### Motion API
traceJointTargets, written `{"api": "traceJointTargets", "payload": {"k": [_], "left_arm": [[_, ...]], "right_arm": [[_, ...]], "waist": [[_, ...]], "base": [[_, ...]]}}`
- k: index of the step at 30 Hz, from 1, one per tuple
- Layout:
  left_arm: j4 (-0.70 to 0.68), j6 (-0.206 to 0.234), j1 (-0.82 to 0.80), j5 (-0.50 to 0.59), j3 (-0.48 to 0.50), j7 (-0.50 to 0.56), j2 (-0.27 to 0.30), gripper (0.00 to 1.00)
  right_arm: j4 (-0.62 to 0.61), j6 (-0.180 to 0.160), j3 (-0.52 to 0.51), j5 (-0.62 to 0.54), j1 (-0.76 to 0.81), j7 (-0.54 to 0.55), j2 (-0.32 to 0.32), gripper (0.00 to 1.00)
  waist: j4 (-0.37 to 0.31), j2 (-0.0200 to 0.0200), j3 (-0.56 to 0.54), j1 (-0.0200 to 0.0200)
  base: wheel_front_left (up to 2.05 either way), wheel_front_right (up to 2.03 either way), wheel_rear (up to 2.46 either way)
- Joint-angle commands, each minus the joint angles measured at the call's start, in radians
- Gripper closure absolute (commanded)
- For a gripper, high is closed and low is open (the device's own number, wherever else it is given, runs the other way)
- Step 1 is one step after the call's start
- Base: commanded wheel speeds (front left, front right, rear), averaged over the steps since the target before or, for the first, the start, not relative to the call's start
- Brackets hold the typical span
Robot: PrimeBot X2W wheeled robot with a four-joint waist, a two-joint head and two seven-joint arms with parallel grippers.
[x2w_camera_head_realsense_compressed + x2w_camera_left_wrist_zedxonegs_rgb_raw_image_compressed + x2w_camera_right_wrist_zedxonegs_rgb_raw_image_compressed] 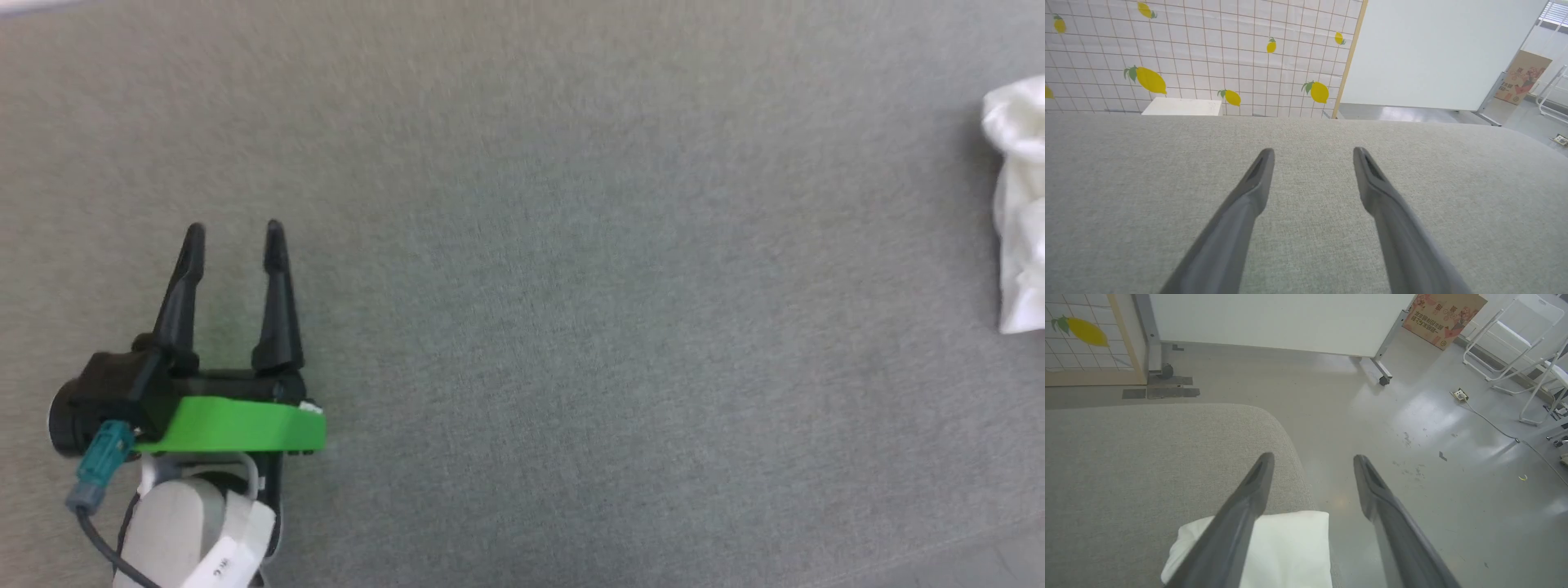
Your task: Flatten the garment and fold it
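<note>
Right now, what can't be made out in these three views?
- Plain white soft fabric garment: head view's right edge cuts it off; fold state unclear.
- Right wrist view: right gripper finger and bottom edge cover part.
- White rectangular box: left wrist view, grey fabric surface hides its base.

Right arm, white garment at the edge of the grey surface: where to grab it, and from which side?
From above, probably, with the right gripper, whose open fingers hang over it. The garment lies bundled at the edge of the grey surface, with no loose sleeve or hem in view, so pinch its far corner beside that edge, where the fabric stands free.
</note>
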Motion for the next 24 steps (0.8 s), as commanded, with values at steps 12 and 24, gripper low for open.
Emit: {"api": "traceJointTargets", "payload": {"k": [12, 24], "left_arm": [[0.098, 0.074, 0.054, -0.05, 0.083, -0.058, -0.039, 0.0], [0.141, 0.098, 0.069, -0.057, 0.089, -0.067, -0.055, 0.0]], "right_arm": [[-0.309, -0.002, -0.033, 0.066, 0.214, -0.223, 0.31, 0.0], [-0.531, -0.002, -0.107, -0.116, 0.578, -0.331, 0.663, 0.0]], "waist": [[0.096, 0.0092, -0.36, -0.0001], [0.172, 0.0092, -0.449, -0.0001]], "base": [[0.0, 0.0, 0.0], [0.0, 0.0, 0.0]]}}
